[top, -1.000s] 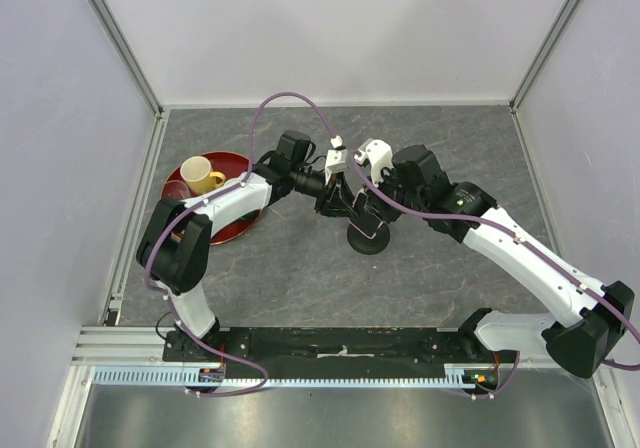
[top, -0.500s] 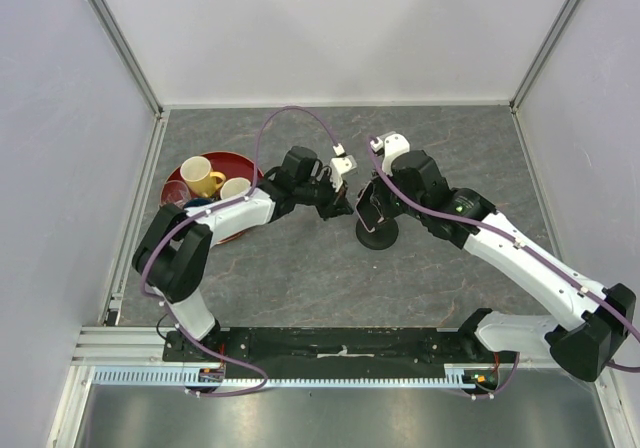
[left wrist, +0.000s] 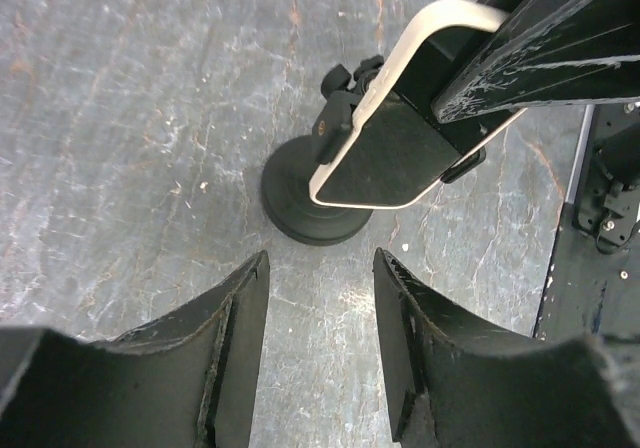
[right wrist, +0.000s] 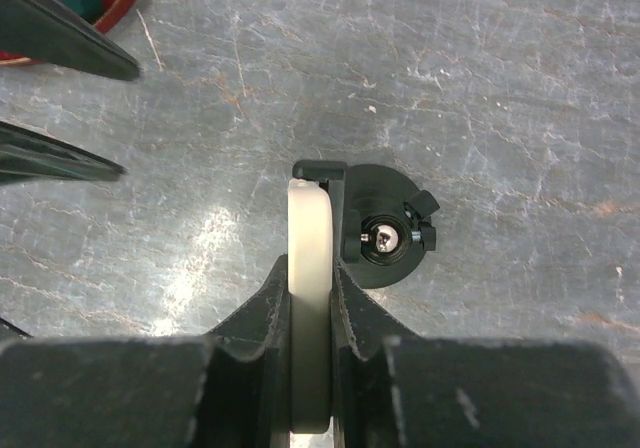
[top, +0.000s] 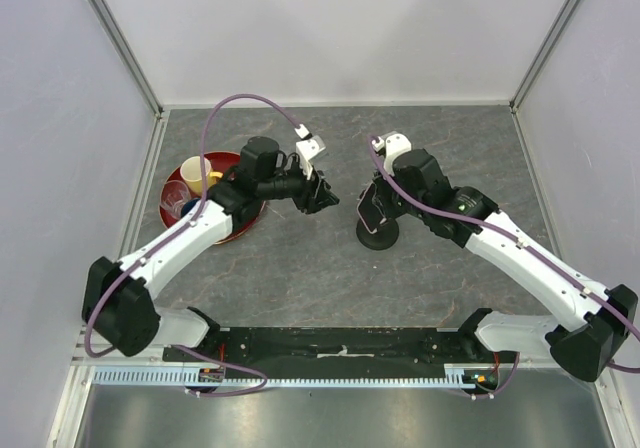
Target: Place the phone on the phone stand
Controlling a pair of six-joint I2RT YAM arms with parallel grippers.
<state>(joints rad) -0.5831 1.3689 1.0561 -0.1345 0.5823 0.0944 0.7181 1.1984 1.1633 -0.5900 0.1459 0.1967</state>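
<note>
The phone (right wrist: 310, 268), pale cream edge and black screen, stands on edge against the cradle of the black phone stand (right wrist: 385, 238). My right gripper (right wrist: 310, 273) is shut on the phone's upper part. In the left wrist view the phone (left wrist: 385, 153) leans on the stand, whose round base (left wrist: 310, 193) rests on the grey table. In the top view the phone (top: 368, 213) sits over the stand base (top: 378, 236), under the right gripper (top: 378, 196). My left gripper (left wrist: 320, 273) is open and empty, a short way left of the stand; it also shows in the top view (top: 325, 196).
A red tray (top: 178, 183) with a yellow mug (top: 198, 173) and other cups sits at the left of the table. Grey walls with metal frame posts surround the table on three sides.
My left gripper has let go near the stand and drawn back to the left, its arm swinging away. My right gripper has stayed shut on the phone at the stand.
</note>
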